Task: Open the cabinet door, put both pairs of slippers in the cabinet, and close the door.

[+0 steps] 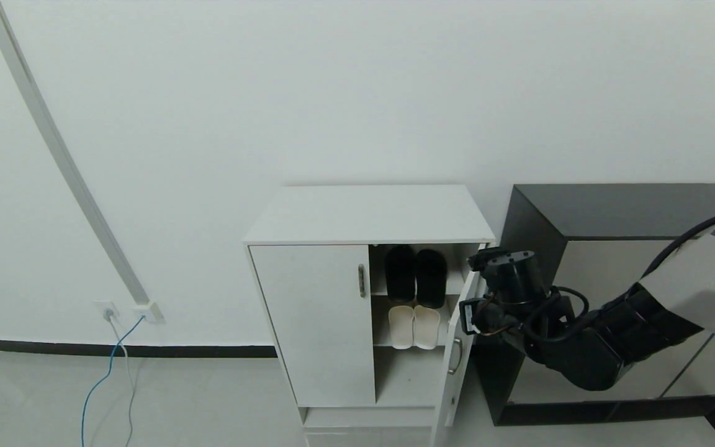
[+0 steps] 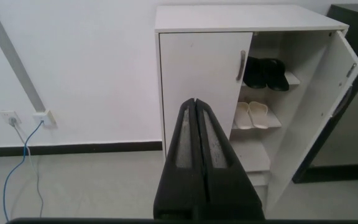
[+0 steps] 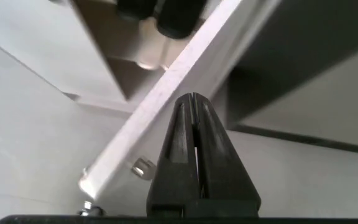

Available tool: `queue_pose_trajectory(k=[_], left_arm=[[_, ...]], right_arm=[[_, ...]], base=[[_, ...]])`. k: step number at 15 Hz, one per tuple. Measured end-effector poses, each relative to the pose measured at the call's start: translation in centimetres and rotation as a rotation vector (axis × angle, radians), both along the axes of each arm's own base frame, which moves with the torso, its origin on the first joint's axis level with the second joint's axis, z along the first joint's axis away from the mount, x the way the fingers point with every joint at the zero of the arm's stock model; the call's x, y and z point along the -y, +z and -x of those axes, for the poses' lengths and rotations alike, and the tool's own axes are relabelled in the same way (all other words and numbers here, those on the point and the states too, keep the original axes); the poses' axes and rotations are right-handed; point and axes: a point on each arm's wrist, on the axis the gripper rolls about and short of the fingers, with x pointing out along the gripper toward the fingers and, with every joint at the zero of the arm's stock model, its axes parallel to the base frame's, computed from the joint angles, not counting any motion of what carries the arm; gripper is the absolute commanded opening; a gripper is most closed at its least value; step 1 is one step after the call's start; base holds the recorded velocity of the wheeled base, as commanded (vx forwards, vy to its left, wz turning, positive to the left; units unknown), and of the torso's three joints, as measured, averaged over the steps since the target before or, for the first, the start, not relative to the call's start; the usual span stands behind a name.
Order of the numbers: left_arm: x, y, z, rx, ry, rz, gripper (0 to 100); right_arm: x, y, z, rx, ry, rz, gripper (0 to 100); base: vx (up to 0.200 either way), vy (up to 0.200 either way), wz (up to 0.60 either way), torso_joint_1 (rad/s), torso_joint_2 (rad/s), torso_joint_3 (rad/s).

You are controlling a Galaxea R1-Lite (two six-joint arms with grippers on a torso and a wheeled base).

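The white cabinet [image 1: 367, 214] stands against the wall with its left door [image 1: 314, 323] closed and its right door [image 1: 457, 347] swung open. Black slippers [image 1: 415, 276] lie on the upper shelf and white slippers [image 1: 414, 326] on the shelf below. My right gripper [image 3: 194, 99] is shut on nothing, its tip close against the outer face of the open door [image 3: 166, 93], above the door handle [image 1: 455, 356]. My left gripper [image 2: 196, 102] is shut and empty, held well back from the cabinet front [image 2: 204, 81]. Both pairs, the black slippers [image 2: 266, 71] and the white slippers [image 2: 253, 115], show inside.
A black cabinet [image 1: 612, 211] with a shiny front stands directly right of the open door, leaving my right arm in a narrow gap. A wall socket [image 1: 106, 308] with a blue cable [image 1: 100, 382] sits left. Bare floor lies before the cabinet.
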Motion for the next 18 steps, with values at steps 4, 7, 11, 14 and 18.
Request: queue_pose_trajectory(k=[4, 7, 11, 14, 18], left_arm=[[0.0, 0.0, 0.0, 0.000, 0.000, -0.001, 0], [0.0, 0.0, 0.0, 0.000, -0.001, -0.001, 0], [0.0, 0.0, 0.0, 0.000, -0.001, -0.001, 0], [0.0, 0.0, 0.0, 0.000, -0.001, -0.001, 0], [0.0, 0.0, 0.0, -0.001, -0.001, -0.001, 0]], right_arm=[[0.0, 0.0, 0.6, 0.051, 0.128, -0.105, 0], [0.6, -1.0, 1.8, 0.038, 0.202, -0.126, 0], [1.8, -2.6, 3.7, 0.004, 0.237, -0.072, 0], [2.2, -3.2, 4.4, -0.010, 0.236, -0.066, 0], [2.2, -3.7, 4.4, -0.003, 0.236, -0.067, 0]], base=[[0.000, 0.000, 0.00, 0.000, 0.00, 0.000], [0.000, 0.000, 0.00, 0.000, 0.00, 0.000], [0.200, 0.000, 0.00, 0.002, 0.00, 0.001], [0.000, 0.000, 0.00, 0.000, 0.00, 0.000], [0.000, 0.000, 0.00, 0.000, 0.00, 0.000]])
